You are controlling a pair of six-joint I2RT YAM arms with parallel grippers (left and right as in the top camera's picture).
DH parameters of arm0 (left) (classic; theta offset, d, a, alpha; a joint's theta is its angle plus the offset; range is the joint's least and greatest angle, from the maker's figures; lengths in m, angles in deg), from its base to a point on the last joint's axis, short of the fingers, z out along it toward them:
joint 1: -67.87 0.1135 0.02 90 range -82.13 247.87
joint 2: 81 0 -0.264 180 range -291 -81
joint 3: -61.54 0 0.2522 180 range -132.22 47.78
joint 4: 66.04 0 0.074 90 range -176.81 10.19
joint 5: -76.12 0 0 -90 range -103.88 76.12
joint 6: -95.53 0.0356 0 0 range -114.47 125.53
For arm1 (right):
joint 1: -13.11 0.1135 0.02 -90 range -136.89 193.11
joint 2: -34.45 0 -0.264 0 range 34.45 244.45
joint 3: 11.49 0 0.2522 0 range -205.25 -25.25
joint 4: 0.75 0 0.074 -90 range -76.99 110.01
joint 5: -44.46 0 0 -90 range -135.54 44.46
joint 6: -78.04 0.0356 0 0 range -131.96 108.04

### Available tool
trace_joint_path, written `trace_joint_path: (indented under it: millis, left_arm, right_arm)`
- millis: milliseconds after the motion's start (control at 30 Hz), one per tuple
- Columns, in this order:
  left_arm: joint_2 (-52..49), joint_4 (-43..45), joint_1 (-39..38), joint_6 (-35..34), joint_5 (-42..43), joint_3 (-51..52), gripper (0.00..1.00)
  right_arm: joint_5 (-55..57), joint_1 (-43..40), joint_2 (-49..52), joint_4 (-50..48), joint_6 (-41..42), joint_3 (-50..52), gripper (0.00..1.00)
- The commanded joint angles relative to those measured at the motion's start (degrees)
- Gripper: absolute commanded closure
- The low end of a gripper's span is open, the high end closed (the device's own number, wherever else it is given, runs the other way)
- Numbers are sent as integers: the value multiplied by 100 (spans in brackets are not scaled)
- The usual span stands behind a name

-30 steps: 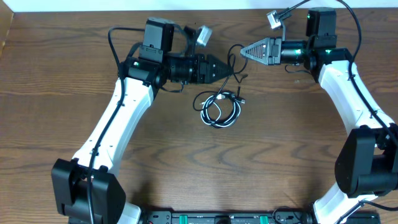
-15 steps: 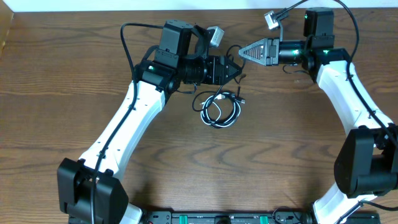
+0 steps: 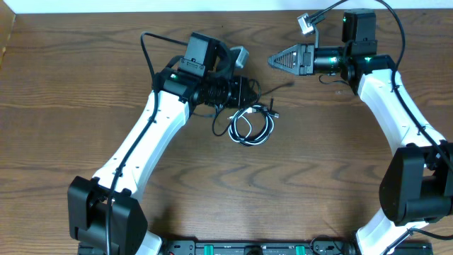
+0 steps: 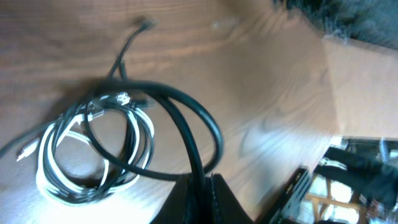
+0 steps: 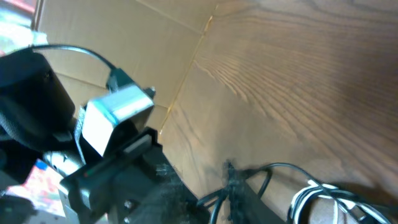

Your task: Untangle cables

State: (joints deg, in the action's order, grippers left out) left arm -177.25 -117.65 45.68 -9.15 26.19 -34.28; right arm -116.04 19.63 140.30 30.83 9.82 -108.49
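Black and white cables (image 4: 143, 143) lying coiled on table (image 4: 267, 93); one black cord (image 4: 188, 149) arching clear above bundle.

Brown wood-grain table (image 3: 85, 85), smooth with a soft sheen, beneath the left claw (image 3: 248, 89). Matt black plastic on the claw itself; glossy white shells on the arm (image 3: 141, 139) behind it. At the claw's tips, a black cable (image 4: 193, 149) in a smooth, slightly shiny sheath; just below, a coil (image 3: 248, 141) of black and white cords, equally slick.
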Motion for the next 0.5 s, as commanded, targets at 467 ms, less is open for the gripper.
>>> trace_joint_path:
  millis: [467]
  left_arm:
    - [-42, -625, 26, 2437, 411, 20, 93]
  right_arm:
    - [326, 317, -7, 2844, -1904, -20, 62]
